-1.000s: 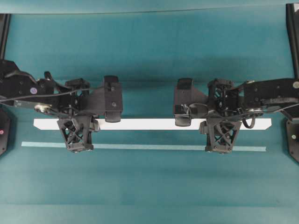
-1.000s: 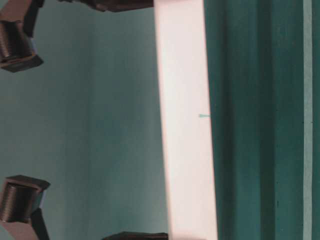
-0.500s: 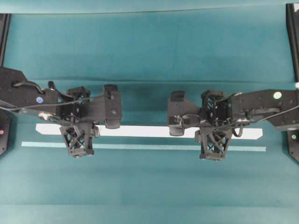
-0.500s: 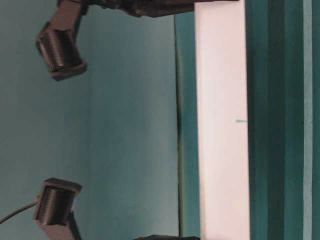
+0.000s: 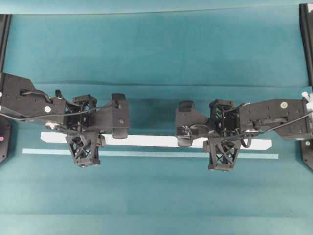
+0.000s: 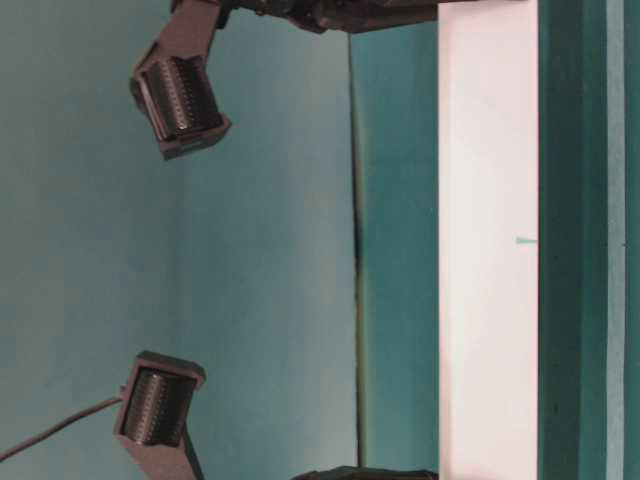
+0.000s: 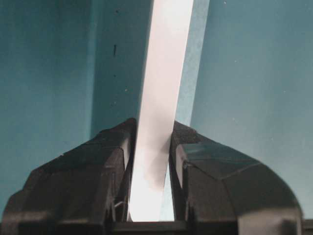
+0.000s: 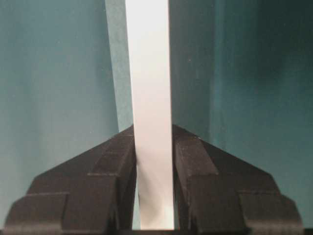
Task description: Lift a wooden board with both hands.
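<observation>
The left pincer (image 7: 149, 196) and the right pincer (image 8: 154, 196) are each closed tight on the wooden board (image 5: 146, 140), one near each end. The white board runs level across the teal table (image 5: 156, 58), parallel to and just beside a pale tape strip (image 5: 146, 154). Creases show in the teal cloth.

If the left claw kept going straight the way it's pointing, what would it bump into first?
The left gripper is shut on the wooden board, which runs ahead between its jaws. Beyond that lies only the teal table cover, probably the first thing met, though depth is unclear.
</observation>
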Controlling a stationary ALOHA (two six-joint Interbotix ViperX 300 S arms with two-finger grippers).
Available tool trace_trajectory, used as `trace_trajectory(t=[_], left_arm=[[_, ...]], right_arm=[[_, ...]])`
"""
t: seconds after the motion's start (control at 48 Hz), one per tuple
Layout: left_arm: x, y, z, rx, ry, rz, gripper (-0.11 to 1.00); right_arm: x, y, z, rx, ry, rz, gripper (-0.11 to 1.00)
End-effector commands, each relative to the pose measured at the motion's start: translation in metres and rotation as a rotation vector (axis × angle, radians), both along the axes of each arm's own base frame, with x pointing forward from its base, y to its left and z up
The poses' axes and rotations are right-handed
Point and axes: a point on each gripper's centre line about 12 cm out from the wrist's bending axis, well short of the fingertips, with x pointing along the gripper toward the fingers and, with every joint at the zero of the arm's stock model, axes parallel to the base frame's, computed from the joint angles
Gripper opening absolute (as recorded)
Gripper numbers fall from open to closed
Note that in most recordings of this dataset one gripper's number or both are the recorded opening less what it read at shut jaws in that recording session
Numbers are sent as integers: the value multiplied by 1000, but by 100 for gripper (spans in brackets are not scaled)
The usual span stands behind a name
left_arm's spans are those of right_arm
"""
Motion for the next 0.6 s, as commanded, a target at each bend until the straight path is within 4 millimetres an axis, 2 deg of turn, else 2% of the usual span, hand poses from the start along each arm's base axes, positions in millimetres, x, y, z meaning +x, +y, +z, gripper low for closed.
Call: trace_trajectory(t=[0.0, 0.583], left_arm=[[-5, 1, -3, -3, 15, 24, 18], [1, -1, -23, -19, -4, 66, 18]], right_arm=[[-8, 5, -14, 6, 49, 12, 21], [-6, 8, -33, 6, 58, 20, 21]])
